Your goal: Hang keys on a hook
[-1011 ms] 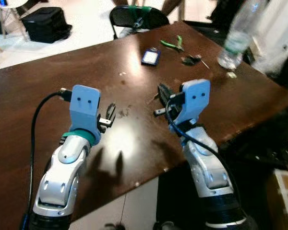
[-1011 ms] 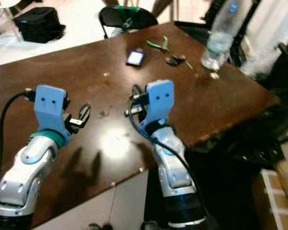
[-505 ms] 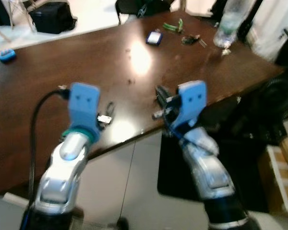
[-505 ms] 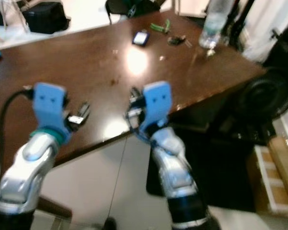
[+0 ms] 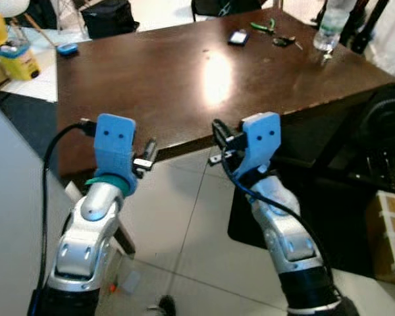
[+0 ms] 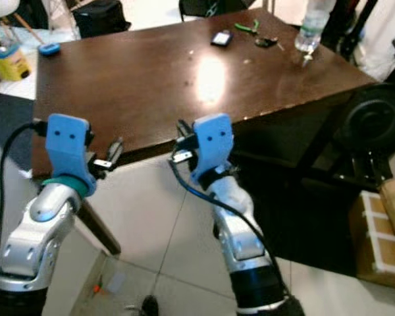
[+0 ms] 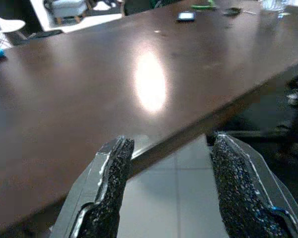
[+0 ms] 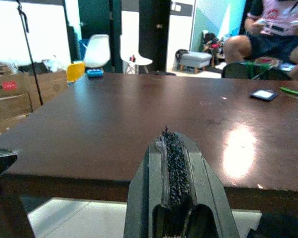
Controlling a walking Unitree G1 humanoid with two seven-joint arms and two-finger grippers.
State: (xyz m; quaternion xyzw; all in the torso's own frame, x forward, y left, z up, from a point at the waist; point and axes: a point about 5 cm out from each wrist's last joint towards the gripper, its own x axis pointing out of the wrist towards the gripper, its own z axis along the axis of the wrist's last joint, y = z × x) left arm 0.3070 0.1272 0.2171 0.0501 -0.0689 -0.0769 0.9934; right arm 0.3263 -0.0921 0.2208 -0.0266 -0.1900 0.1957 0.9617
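- Since a second ago my head camera has backed off: both hands were over the brown surface [image 5: 184,72], and now they hang off its near edge above the tiled floor [image 5: 178,224]. The keys [image 5: 284,41], which lay fairly close ahead, now sit far off at the surface's distant right corner.
- Left eye view: the keys are a small dark cluster between the green pliers [image 5: 263,26] and the clear bottle [image 5: 329,29], with a blue card [image 5: 237,37] just beside them. They lie ahead and to the right of both hands, so my right hand [image 5: 218,141] is the nearer one; my left hand [image 5: 148,155] is further across. I cannot make out the keys' long axis at this range, and I see no hook.
- Left wrist view: my left hand's fingers [image 7: 111,183] are spread wide, empty, aimed at the surface's edge.
- Right wrist view: my right hand's fingers [image 8: 173,173] are pressed together on nothing. A seated person [image 8: 268,29] is beyond the surface.
- I judge I must close in again before reaching.
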